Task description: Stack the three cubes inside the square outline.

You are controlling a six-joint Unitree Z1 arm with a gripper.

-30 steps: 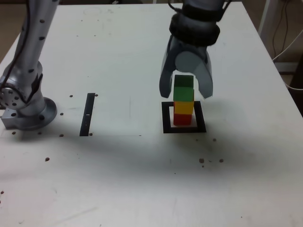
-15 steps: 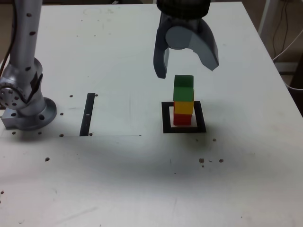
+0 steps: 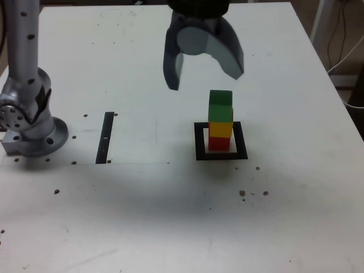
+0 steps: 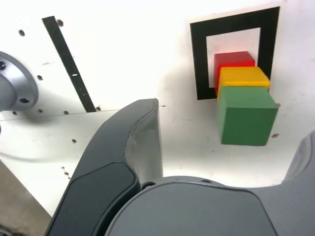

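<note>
Three cubes stand stacked inside the square outline [image 3: 198, 142] of black tape: the red cube [image 3: 219, 143] at the bottom, the yellow cube [image 3: 220, 129] on it, the green cube [image 3: 220, 106] on top. The wrist view shows the same stack, green cube [image 4: 244, 114], yellow cube [image 4: 241, 77], red cube [image 4: 233, 59], within the square outline [image 4: 199, 59]. My gripper [image 3: 205, 79] hangs open above the table, up and toward the exterior view's left of the stack, touching nothing. Its fingers [image 4: 133, 147] are spread wide with nothing between them.
A narrow black strip [image 3: 106, 137] lies on the white table [image 3: 142, 216], toward the exterior view's left of the outline. The arm's metal base [image 3: 28, 128] stands at the left edge. Small dark specks dot the tabletop. Cables hang beyond the table's right edge.
The gripper rose and drifted toward the exterior view's left. The stack stayed in place.
</note>
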